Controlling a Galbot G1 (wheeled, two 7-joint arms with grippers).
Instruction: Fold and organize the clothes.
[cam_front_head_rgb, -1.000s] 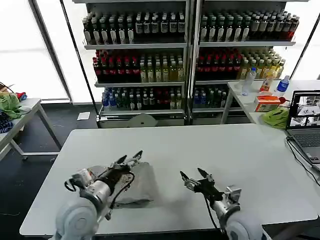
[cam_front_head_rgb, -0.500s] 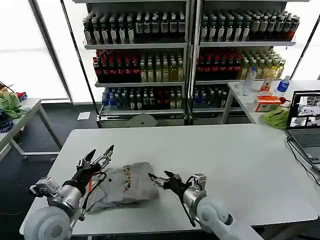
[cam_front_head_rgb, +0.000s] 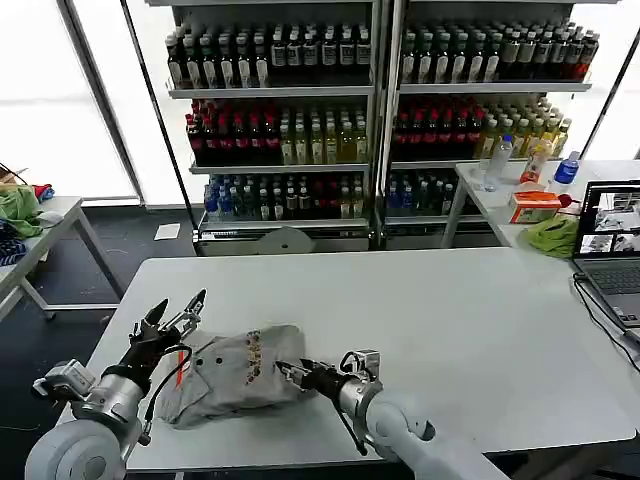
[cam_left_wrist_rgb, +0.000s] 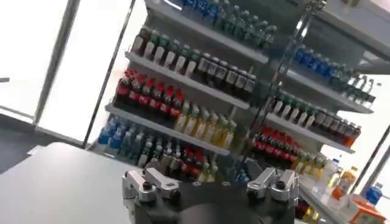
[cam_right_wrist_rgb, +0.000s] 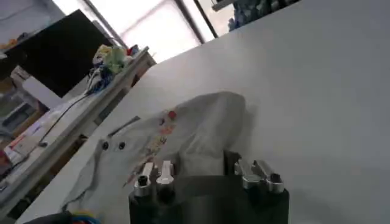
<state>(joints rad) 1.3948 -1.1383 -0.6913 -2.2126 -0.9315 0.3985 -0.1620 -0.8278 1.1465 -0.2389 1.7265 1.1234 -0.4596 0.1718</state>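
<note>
In the head view, a crumpled light grey shirt (cam_front_head_rgb: 238, 372) is seen lying on the near part of the white table (cam_front_head_rgb: 420, 310), between the two grippers. A small colourful print and two dark buttons are made out on it; its far-left edge is partly hidden behind the left arm. The left gripper (cam_front_head_rgb: 172, 314) is held raised just off the shirt's left side, its fingers spread apart with nothing between them. The right gripper (cam_front_head_rgb: 290, 374) is laid low at the shirt's right edge, its tips at or on the cloth; whether cloth is pinched there cannot be told, since the tips are small and dark against the fabric. A red stripe is on the shirt's left part.

In the left wrist view, the left gripper's (cam_left_wrist_rgb: 209, 185) finger bases are seen set wide apart, but the fingertips are dark against the shelves. Shelves of bottles (cam_left_wrist_rgb: 201, 67) stand beyond it, and a stretch of table (cam_left_wrist_rgb: 55, 182) lies below.

In the right wrist view, the shirt (cam_right_wrist_rgb: 183, 143) is spread directly ahead of the right gripper (cam_right_wrist_rgb: 206, 175), with the print and two buttons facing up. The finger bases are shown, but the tips are not clearly made out, so the grip cannot be judged. A side table with green cloth (cam_right_wrist_rgb: 113, 58) lies far beyond the shirt.
</note>
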